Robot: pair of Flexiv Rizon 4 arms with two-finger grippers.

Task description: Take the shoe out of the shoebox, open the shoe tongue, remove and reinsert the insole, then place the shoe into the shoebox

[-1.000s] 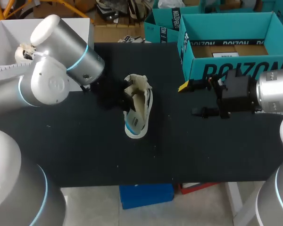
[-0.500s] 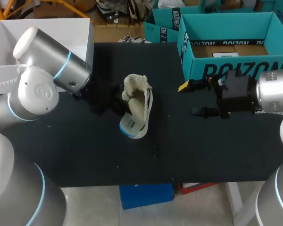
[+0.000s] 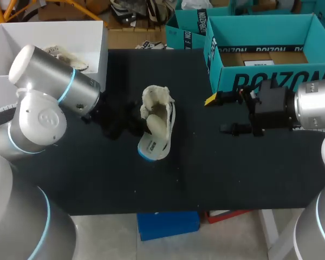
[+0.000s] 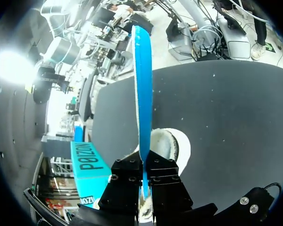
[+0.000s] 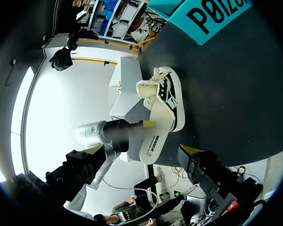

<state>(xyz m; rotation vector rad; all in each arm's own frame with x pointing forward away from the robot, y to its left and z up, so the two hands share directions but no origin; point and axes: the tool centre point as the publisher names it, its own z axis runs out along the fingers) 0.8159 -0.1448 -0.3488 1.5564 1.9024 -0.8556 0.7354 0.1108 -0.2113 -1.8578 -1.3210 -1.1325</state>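
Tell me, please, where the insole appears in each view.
Head view: insole mid-table, jutting from the shoe.
Left wrist view: insole edge-on, blue, gripped in the left claw.
Right wrist view: insole jutting from the shoe, printed face showing.
Shared landmark: the teal box, in all three.
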